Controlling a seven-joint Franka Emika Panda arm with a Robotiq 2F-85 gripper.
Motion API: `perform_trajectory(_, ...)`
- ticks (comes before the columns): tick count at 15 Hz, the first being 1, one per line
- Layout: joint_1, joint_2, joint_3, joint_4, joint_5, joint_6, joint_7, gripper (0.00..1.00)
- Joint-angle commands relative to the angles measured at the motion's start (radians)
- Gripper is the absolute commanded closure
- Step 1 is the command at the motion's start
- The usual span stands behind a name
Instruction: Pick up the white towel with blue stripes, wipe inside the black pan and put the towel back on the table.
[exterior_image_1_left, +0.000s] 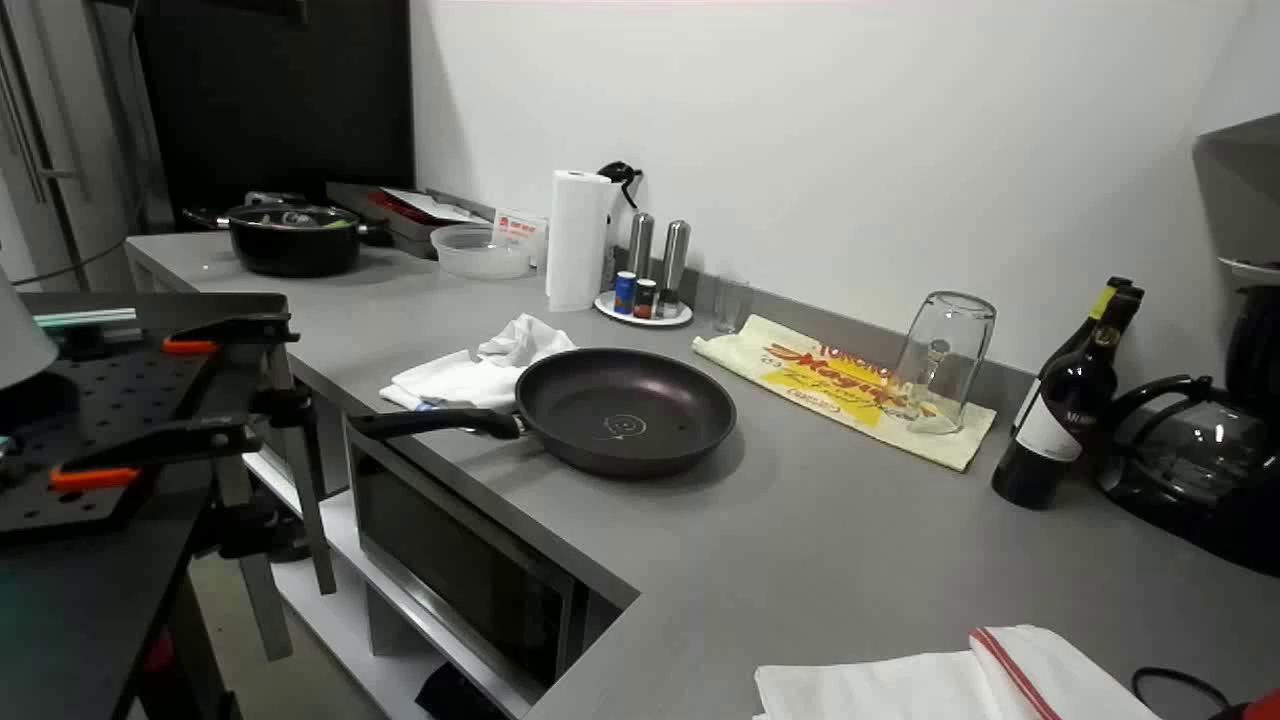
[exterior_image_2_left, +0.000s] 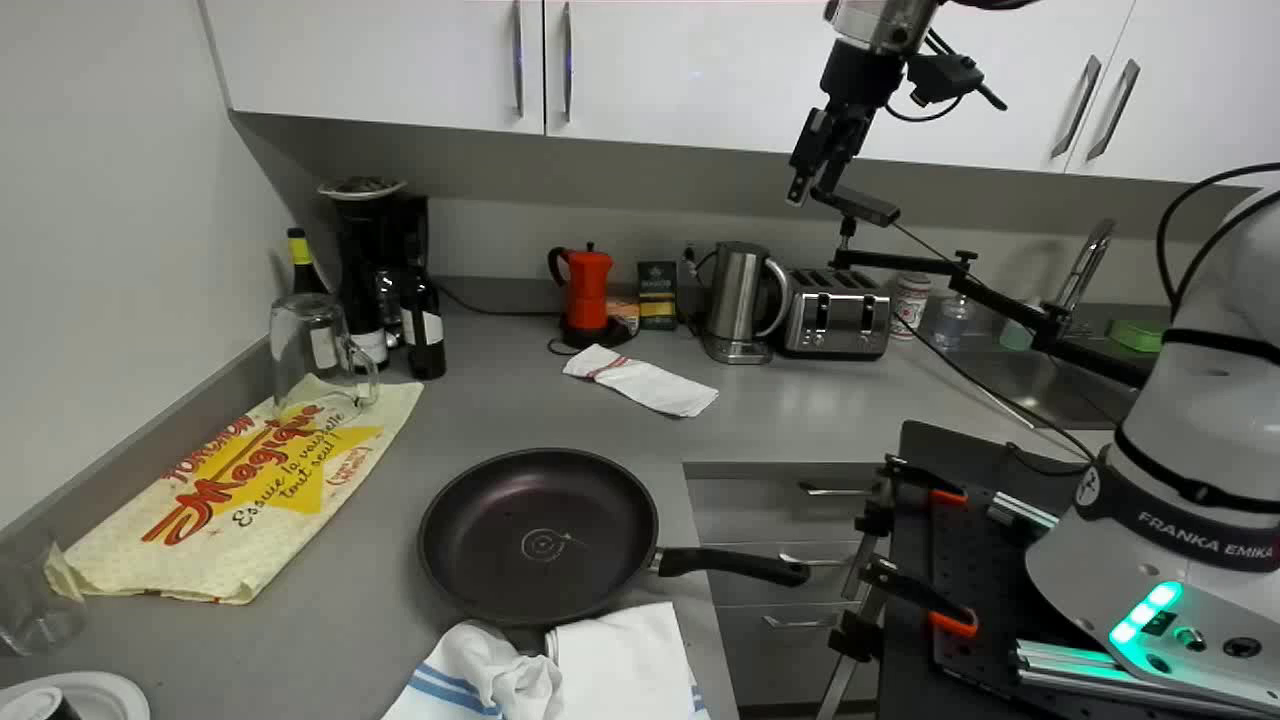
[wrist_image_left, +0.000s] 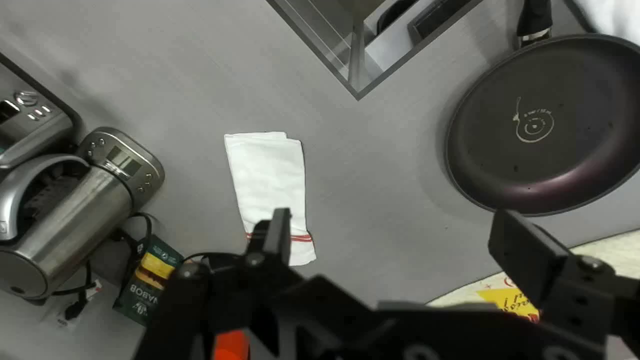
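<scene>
My pincer (wrist_image_left: 393, 225) hangs spread above the surface (wrist_image_left: 370, 155). White towel with blue stripes (exterior_image_2_left: 580, 670): by the surface's front edge, beside the black pan (exterior_image_2_left: 540, 535), cut off below in an exterior view; contact unclear.

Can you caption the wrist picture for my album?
Looking down past an open gripper at a red-striped towel and black pan.

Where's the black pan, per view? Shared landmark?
In an exterior view: black pan near centre, red-striped towel bottom right.
In an exterior view: black pan below centre, red-striped towel higher up.
Wrist view: black pan at right, cropped; red-striped towel to its left.
Shared landmark: red-striped towel.
</scene>
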Motion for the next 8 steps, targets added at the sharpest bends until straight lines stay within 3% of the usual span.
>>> perform_trajectory(1,0.000,0.000,0.000,0.002,0.001,-0.003,-0.001,0.00)
perform_trajectory(8,-0.001,0.046,0.005,0.000,-0.004,0.037,0.013,0.00)
